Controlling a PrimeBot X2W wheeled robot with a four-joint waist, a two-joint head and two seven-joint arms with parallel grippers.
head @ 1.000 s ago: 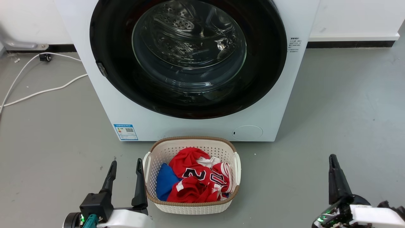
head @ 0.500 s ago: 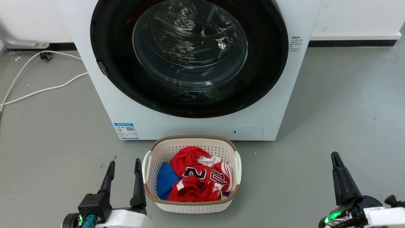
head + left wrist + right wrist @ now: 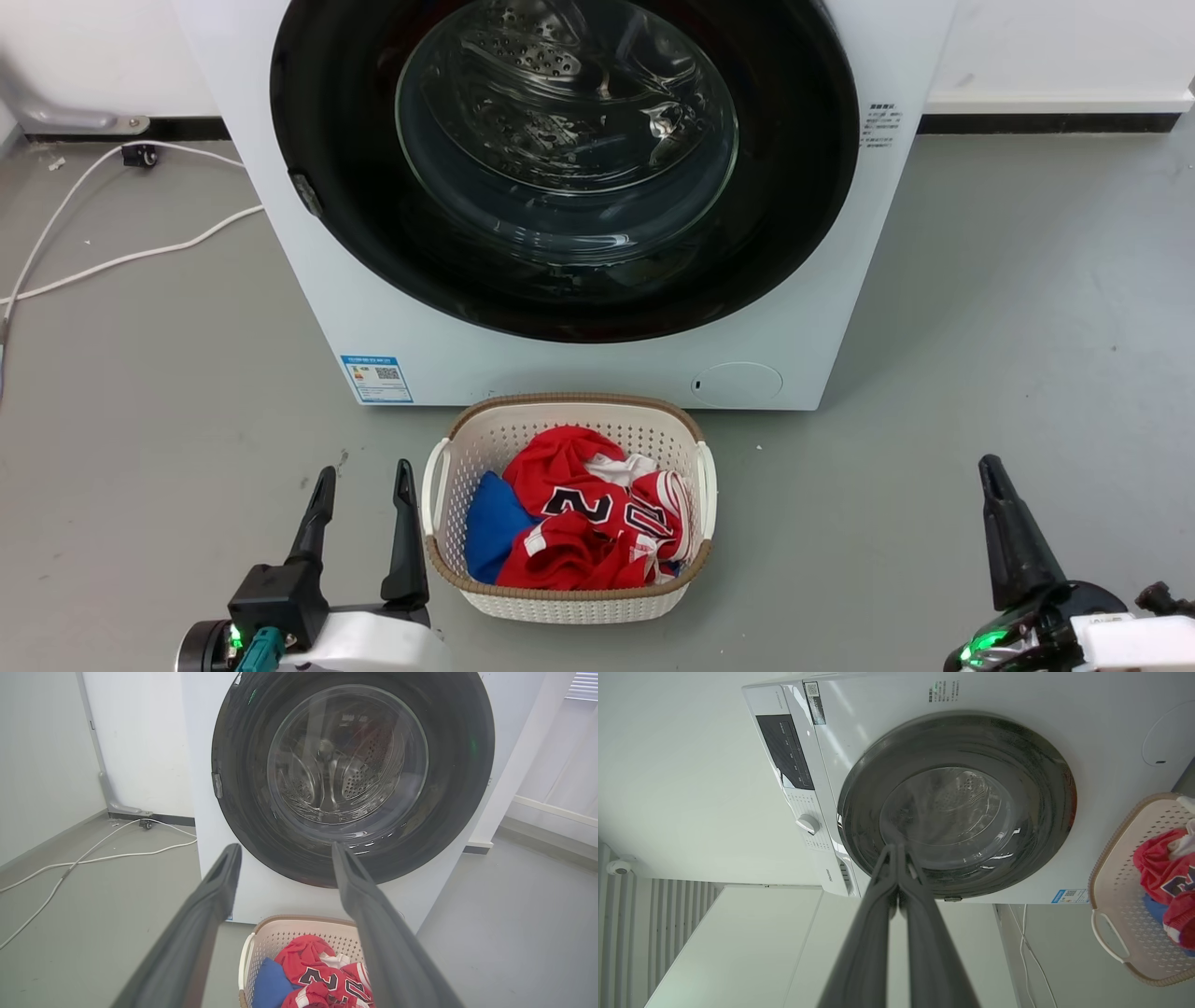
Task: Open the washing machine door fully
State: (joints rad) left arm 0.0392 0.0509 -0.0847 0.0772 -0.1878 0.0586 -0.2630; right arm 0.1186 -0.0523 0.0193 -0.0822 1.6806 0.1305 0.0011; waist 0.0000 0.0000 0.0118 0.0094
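The washing machine (image 3: 560, 369) is a white box straight ahead. Its round glossy black washing machine door (image 3: 565, 159) lies flush against the front, with the steel drum visible through the glass. A small latch tab (image 3: 303, 194) sits on the door's left rim. My left gripper (image 3: 364, 469) is open and empty, low at the left beside the basket, well short of the door. Its wrist view shows its fingertips (image 3: 285, 846) spread in front of the door (image 3: 350, 765). My right gripper (image 3: 988, 462) is shut on nothing at the lower right; its view shows its tip (image 3: 896, 847) before the door (image 3: 957, 807).
A white laundry basket (image 3: 569, 605) with red and blue clothes stands on the grey floor right before the machine, between my grippers. White cables (image 3: 140, 252) trail over the floor at the left. Bare floor lies to the right of the machine.
The head view has shifted slightly, so the machine sits a bit further right and higher. The right wrist has hardly moved. The door has not moved.
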